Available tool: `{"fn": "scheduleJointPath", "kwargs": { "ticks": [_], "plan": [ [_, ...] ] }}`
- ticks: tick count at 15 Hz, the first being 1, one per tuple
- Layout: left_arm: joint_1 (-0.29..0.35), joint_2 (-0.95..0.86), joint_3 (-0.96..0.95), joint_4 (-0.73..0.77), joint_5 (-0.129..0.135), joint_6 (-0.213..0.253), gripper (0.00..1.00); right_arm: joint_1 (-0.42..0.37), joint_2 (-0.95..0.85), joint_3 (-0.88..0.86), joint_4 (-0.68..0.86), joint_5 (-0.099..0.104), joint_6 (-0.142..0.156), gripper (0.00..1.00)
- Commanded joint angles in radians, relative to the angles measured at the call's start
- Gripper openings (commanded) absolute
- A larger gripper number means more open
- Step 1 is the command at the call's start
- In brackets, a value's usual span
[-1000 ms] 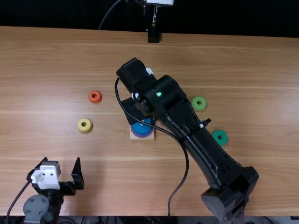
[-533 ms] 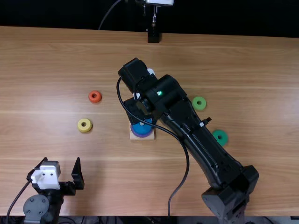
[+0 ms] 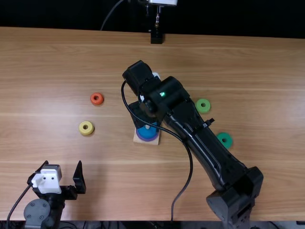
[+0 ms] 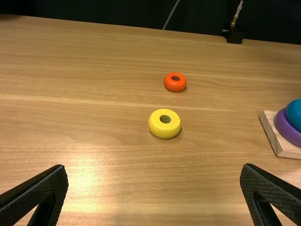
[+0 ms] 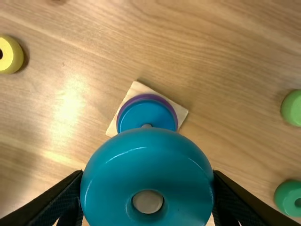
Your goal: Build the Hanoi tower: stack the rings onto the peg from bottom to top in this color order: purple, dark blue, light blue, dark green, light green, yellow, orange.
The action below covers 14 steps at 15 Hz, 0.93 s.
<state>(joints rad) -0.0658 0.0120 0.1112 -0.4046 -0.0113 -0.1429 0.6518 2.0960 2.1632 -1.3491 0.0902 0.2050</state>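
Light brown wooden table (image 3: 248,71) under me, grain running mostly side to side, paler streaks among darker lines. Past its far edge I see a black backdrop (image 3: 238,19). Near the middle of that edge, a black block (image 3: 156,37) with a slim metal rod (image 3: 157,18) rising from it to a pale fitting (image 3: 163,2). Thin cable (image 3: 109,15) crosses the black, left of the rod. My left wrist view catches soft white glare (image 4: 82,176) on the wood.
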Motion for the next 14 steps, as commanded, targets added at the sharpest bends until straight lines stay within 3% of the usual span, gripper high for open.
{"fn": "scheduleJointPath", "kwargs": {
  "ticks": [1,2,11,14],
  "plan": [
    [-0.003,-0.012,-0.111,-0.076,0.009,0.003,1.0,-0.012,0.041,-0.006,0.002,0.006,0.012,0.94],
    [-0.003,-0.012,-0.111,-0.076,0.009,0.003,1.0,-0.012,0.047,-0.006,-0.005,0.006,0.012,1.0],
    [-0.003,-0.012,-0.111,-0.076,0.009,0.003,1.0,-0.012,0.035,0.058,0.017,0.006,0.014,1.0],
    [-0.003,-0.012,-0.111,-0.078,0.009,0.003,1.0,-0.015,-0.102,0.032,0.102,0.004,0.016,1.0]
  ]
}}
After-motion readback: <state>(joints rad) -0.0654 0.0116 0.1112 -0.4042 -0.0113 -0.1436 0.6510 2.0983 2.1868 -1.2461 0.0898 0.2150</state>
